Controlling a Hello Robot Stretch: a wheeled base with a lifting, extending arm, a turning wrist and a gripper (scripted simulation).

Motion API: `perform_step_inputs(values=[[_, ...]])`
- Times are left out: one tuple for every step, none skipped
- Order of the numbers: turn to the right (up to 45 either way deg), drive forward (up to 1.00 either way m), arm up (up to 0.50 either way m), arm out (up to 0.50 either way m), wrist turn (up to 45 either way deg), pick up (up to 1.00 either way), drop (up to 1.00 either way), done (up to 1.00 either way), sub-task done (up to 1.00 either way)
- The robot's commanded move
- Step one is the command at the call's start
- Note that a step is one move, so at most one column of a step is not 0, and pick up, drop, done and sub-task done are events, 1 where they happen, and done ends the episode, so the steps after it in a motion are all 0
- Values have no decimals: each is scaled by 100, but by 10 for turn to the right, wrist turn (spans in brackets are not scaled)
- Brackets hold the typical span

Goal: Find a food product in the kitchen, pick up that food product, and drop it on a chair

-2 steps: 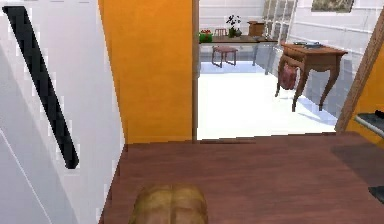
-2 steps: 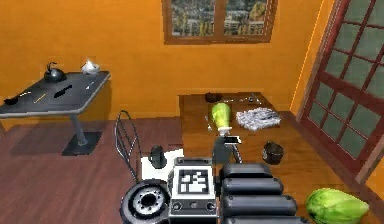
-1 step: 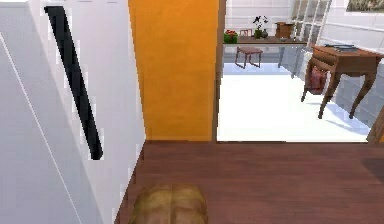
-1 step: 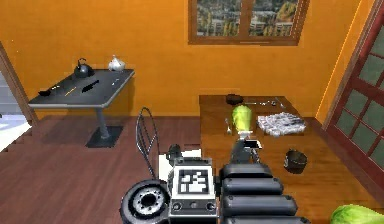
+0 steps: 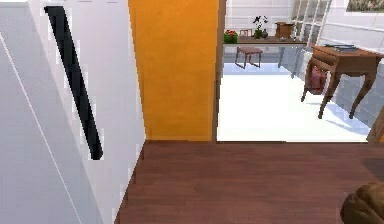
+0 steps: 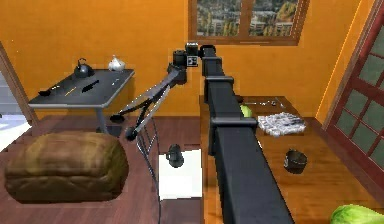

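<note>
Orange-walled room with dark wood floor (image 5: 250, 180) and a bright adjoining room.
Forward view: orange wall (image 5: 180, 70) stands left of a doorway onto a white floor (image 5: 270, 110); a wooden surface (image 5: 345, 58) stands at the right. Arm side view: wood-framed window (image 6: 248, 18) at top, grey surface (image 6: 108, 88) at left, glazed door (image 6: 362, 110) at right.

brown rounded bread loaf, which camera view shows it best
The arm side view: the brown rounded bread loaf lies whole at its lower left, shape plain. The forward view has a brown curved edge in its bottom right corner, probably the same loaf.
</note>
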Motion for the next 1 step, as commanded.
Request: perform_step_inputs(values=[[0, 0, 0, 0, 450, 0, 0, 0, 0]])
